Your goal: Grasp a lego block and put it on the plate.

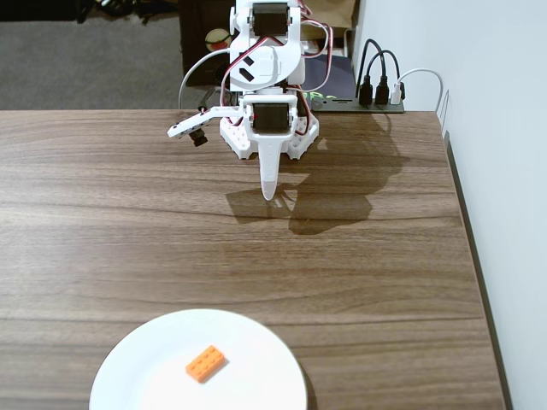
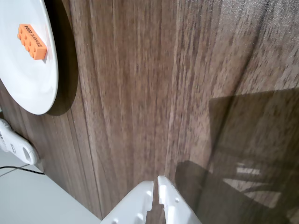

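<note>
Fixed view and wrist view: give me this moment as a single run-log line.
lego block: lying on plate | gripper: shut, empty, near arm base, far from plate | task state: block on plate

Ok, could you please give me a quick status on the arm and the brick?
Tool shut, empty, back near the arm's base. Lego block lying on the plate. Nothing in the way on the table.

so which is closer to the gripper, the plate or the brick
The plate: its near rim lies between the gripper and the orange brick, which sits further in on the plate.
</note>
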